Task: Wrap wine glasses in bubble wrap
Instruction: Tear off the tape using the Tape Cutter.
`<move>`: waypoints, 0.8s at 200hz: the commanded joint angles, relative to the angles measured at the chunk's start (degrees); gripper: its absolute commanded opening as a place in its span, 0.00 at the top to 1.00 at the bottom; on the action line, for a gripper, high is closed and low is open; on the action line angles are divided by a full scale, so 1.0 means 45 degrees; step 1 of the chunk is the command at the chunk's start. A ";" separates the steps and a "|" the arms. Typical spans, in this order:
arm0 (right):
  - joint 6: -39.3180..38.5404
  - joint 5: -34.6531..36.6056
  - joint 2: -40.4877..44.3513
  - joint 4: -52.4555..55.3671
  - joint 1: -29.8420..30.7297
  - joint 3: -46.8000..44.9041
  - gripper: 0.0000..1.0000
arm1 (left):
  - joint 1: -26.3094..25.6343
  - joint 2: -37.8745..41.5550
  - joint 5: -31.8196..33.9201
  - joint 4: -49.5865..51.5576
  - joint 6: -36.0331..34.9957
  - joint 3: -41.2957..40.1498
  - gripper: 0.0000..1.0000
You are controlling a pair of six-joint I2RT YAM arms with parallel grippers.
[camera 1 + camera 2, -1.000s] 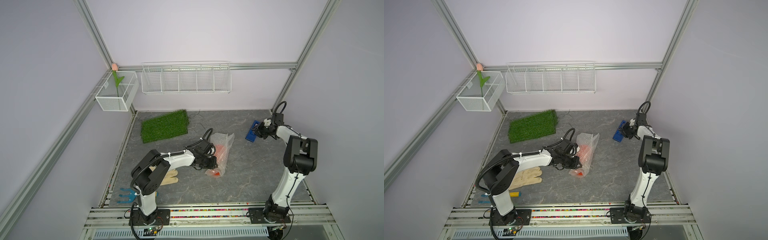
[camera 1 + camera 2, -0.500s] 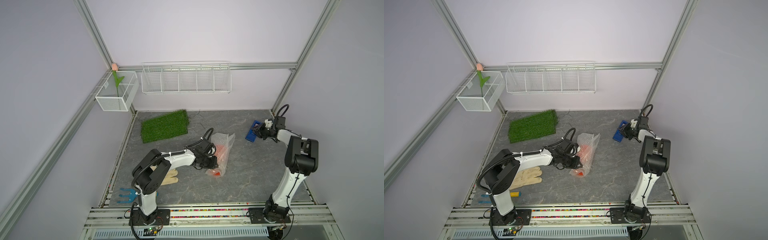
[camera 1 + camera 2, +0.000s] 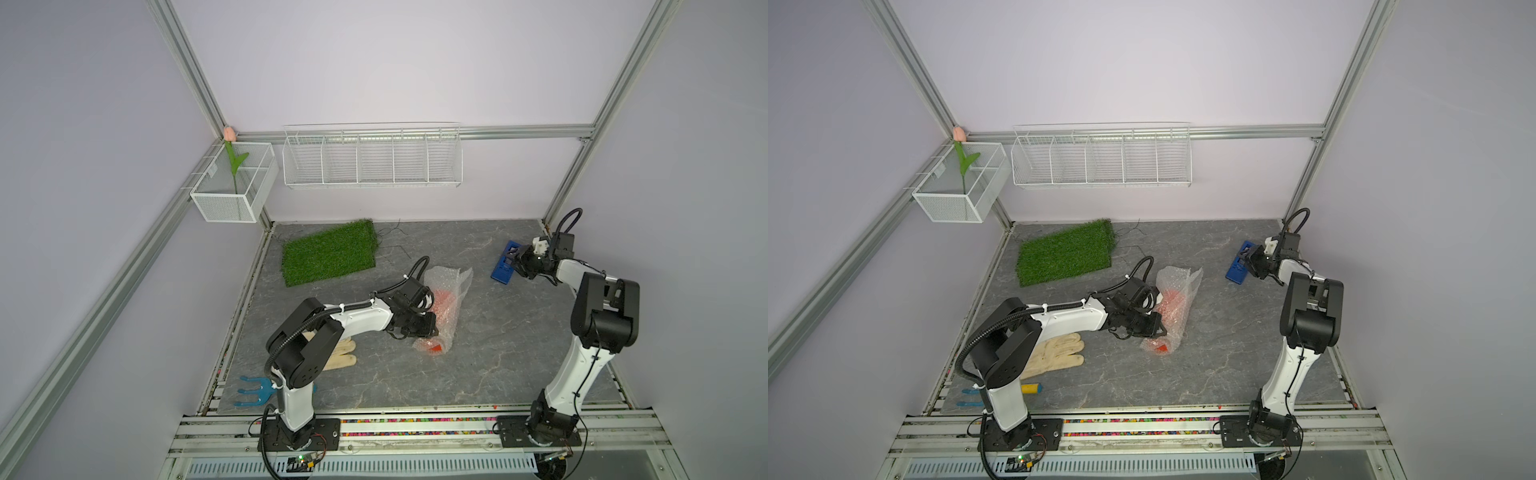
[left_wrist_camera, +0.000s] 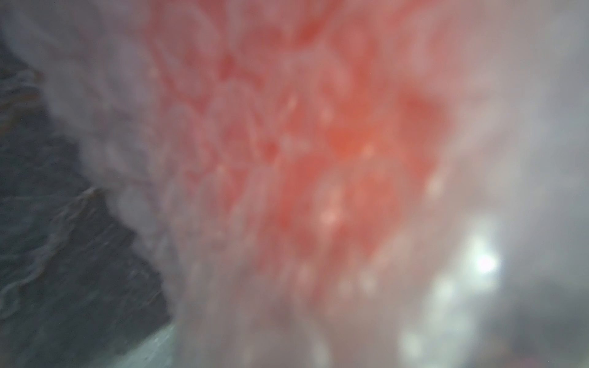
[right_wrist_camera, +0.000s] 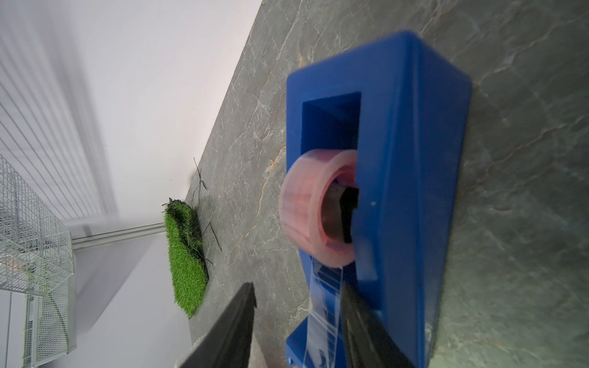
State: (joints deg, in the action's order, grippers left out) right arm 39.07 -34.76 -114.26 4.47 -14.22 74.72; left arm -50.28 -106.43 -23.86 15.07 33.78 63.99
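Pale lilac walls (image 3: 374,62), aluminium frame posts (image 3: 188,70), a white wire rack (image 3: 372,157), grey marbled floor (image 3: 490,357).

Blue tape dispenser (image 5: 411,178) sat on the grey table (image 5: 526,159) w/ a clear tape roll (image 5: 306,207) in its slot. A loose strip (image 5: 323,306) ran from the roll past the dispenser's end, btw the right gripper (image 5: 298,293)'s black fingers (image 5: 229,328), jaws apart. Grass mat (image 5: 186,264) lay well beyond the dispenser, nr the wall (image 5: 159,79).

The right claw (image 5: 298,293) has eased slightly back from the blue tape dispenser (image 5: 414,159), its jaws parting wider.
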 commanded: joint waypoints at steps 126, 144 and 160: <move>0.0930 -0.0554 0.0838 -0.0814 0.0042 -0.1101 0.91 | -0.0171 -0.0636 0.0488 0.0692 -0.0370 0.0390 0.96; 0.1008 -0.0649 0.1005 -0.0792 0.0046 -0.1116 0.93 | -0.0171 -0.0645 0.0505 0.0688 -0.0358 0.0399 0.96; 0.1053 -0.0731 0.1231 -0.0723 0.0037 -0.1097 0.94 | -0.0187 -0.0648 0.0502 0.0681 -0.0377 0.0390 0.96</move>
State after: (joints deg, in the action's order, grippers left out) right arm 43.35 -36.40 -112.81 0.23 -14.15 70.43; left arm -50.54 -107.15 -23.81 16.14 33.74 65.17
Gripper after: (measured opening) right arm 0.068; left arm 0.114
